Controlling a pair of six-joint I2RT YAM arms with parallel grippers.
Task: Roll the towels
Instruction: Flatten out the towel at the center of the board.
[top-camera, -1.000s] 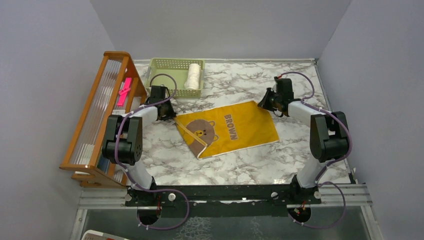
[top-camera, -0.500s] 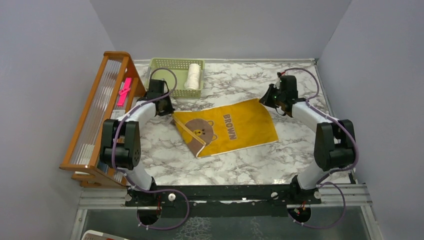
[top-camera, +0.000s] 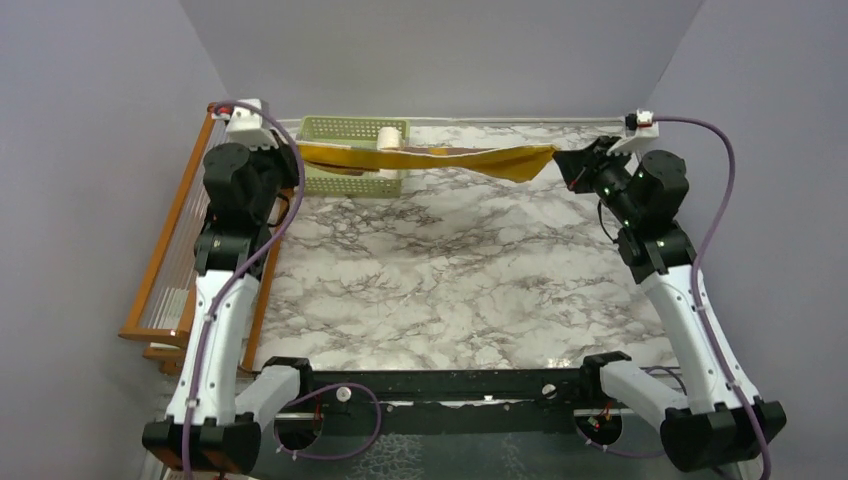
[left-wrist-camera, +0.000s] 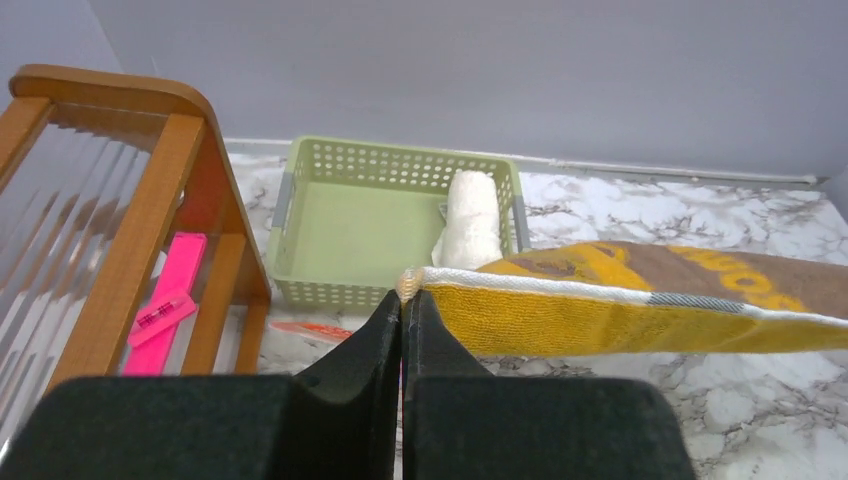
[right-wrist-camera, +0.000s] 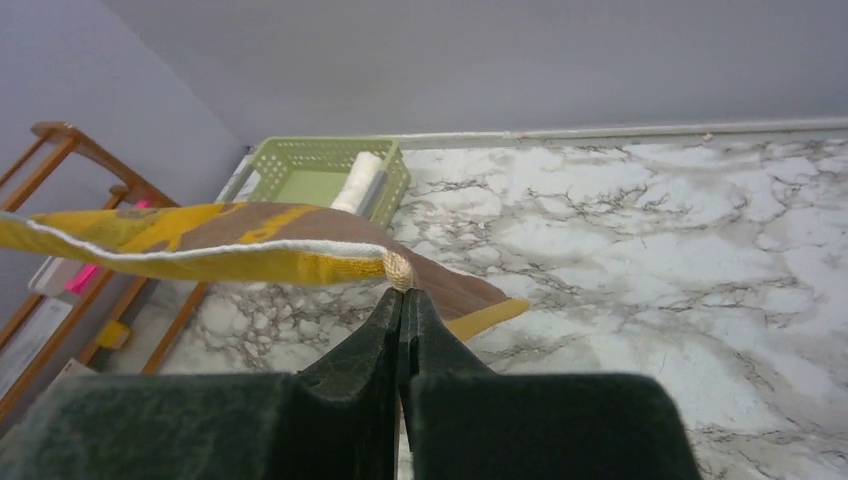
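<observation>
The mustard-yellow towel (top-camera: 430, 157) with brown reverse and white edge hangs stretched in the air between both grippers, above the far half of the table. My left gripper (top-camera: 292, 150) is shut on its left corner (left-wrist-camera: 408, 285). My right gripper (top-camera: 560, 158) is shut on its right corner (right-wrist-camera: 399, 268). The towel sags a little in the middle; it shows in the left wrist view (left-wrist-camera: 640, 300) and the right wrist view (right-wrist-camera: 200, 240). The cream-white towel (top-camera: 388, 141) lies rolled in the pale green basket (top-camera: 335, 128), also in the left wrist view (left-wrist-camera: 470, 215).
A wooden rack (top-camera: 190, 250) with a pink item (left-wrist-camera: 165, 305) stands along the left side. The green basket sits at the far left by the back wall. A small orange-red item (left-wrist-camera: 310, 328) lies on the marble table (top-camera: 450, 280) by the basket.
Both arms have risen from the table and lifted the yellow towel by its far corners; it was lying flat mid-table and now hangs stretched high near the back.
</observation>
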